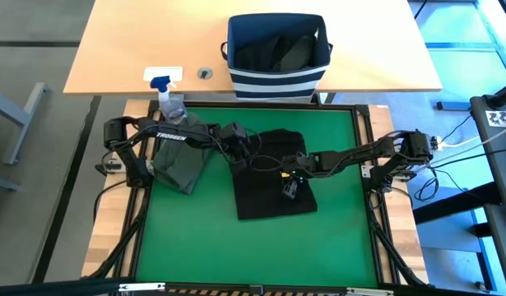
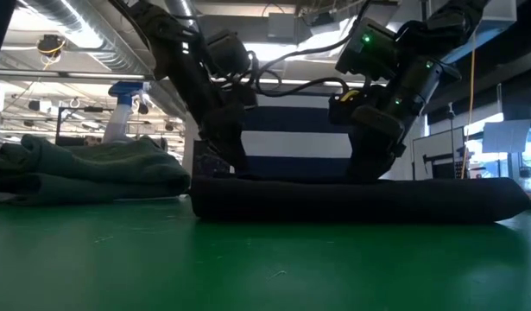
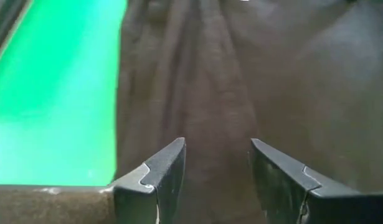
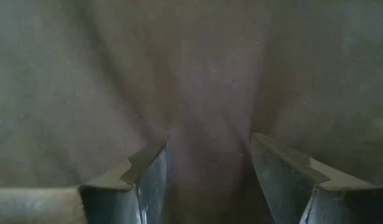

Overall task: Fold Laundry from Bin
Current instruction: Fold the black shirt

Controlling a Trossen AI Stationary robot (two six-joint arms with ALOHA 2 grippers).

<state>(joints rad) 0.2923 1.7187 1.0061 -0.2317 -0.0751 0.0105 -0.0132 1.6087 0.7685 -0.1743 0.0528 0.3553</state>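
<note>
A black garment (image 1: 269, 177) lies folded flat on the green mat (image 1: 335, 238). Both grippers hover over it. The left gripper (image 3: 217, 171) has parted fingers with dark cloth running between and beyond them, the mat off to one side. The right gripper (image 4: 210, 171) is likewise spread, cloth filling the gap. An olive garment (image 1: 180, 160) lies beside; the bin (image 1: 277, 78) stands beyond

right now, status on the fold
Both hands open: left hand, right hand low over black garment. Olive garment folded left. Bin still holds laundry. Nothing blocking.
</note>
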